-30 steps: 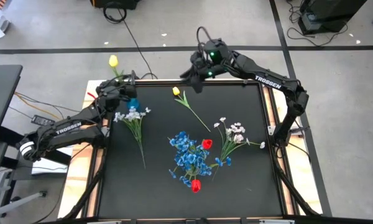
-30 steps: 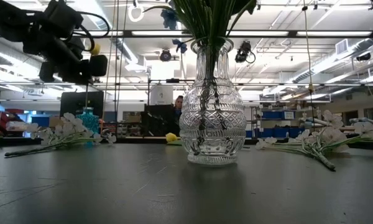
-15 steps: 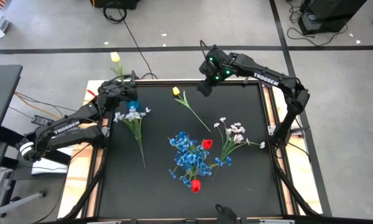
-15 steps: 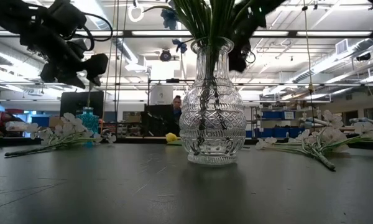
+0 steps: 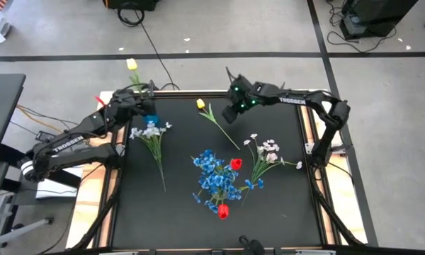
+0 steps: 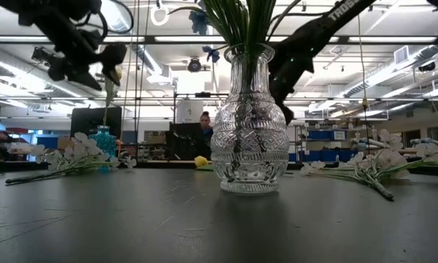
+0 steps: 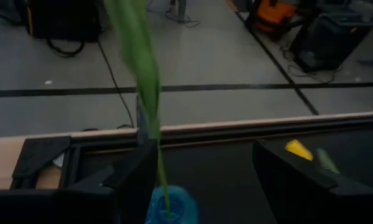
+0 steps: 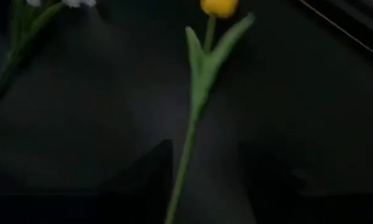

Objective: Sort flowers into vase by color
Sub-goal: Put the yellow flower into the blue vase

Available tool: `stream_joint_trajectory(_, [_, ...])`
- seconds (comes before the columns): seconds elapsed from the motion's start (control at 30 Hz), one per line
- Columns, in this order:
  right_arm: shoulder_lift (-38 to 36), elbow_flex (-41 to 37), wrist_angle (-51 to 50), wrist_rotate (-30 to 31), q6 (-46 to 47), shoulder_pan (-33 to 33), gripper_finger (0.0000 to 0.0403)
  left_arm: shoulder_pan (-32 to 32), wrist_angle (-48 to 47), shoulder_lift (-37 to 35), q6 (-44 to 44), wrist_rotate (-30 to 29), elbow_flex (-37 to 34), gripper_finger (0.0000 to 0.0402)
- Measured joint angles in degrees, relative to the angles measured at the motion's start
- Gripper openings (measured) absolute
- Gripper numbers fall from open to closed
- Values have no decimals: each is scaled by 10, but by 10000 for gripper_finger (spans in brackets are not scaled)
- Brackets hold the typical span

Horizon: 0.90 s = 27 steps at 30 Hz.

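Observation:
A yellow tulip (image 5: 131, 65) stands with its stem (image 7: 150, 106) in a small blue vase (image 7: 168, 208) at the table's far left. My left gripper (image 7: 205, 168) is open around that stem, just above the vase. A second yellow tulip (image 5: 200, 104) lies flat on the black mat. My right gripper (image 8: 205, 168) hovers open over it, one finger on either side of its stem (image 8: 188, 146). The clear glass vase (image 6: 250, 124) near the front holds green stems; from above, blue blossoms (image 5: 214, 177) and two red tulips show there. My left gripper has the standing tulip's stem (image 7: 155, 155) running close by one finger. Whether the finger touches it I cannot tell. The stem's lower end sits in the blue vase.
One white sprig (image 5: 152, 131) lies on the mat beside the blue vase, its stem pointing toward the near edge. Another white sprig (image 5: 265, 152) lies right of the glass vase. The mat's raised frame (image 5: 198, 92) runs along the far edge behind both grippers.
My left gripper has opened and risen a little over the blue vase, leaving the yellow tulip standing in it. My right gripper has come down and toward the near edge, over the yellow tulip lying on the mat.

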Motion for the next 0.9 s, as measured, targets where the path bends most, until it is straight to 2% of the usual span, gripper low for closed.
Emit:
stream_joint_trajectory(0.2, [54,11,58,12,8,31,165,-19,-42,1,3,1,63,265])
stream_joint_trajectory(0.4, [130,47,37,-4,27,42,159,-46,-59,2,-17,8,89,247])
stream_joint_trajectory(0.53, [175,93,-12,-10,21,50,159,-72,-61,2,-34,9,91,235])
stream_joint_trajectory(0.8, [250,220,-135,88,-25,80,159,-103,-58,26,-69,9,91,223])
stream_joint_trajectory(0.9, [257,234,-153,108,-24,87,159,-111,-57,38,-76,9,91,223])
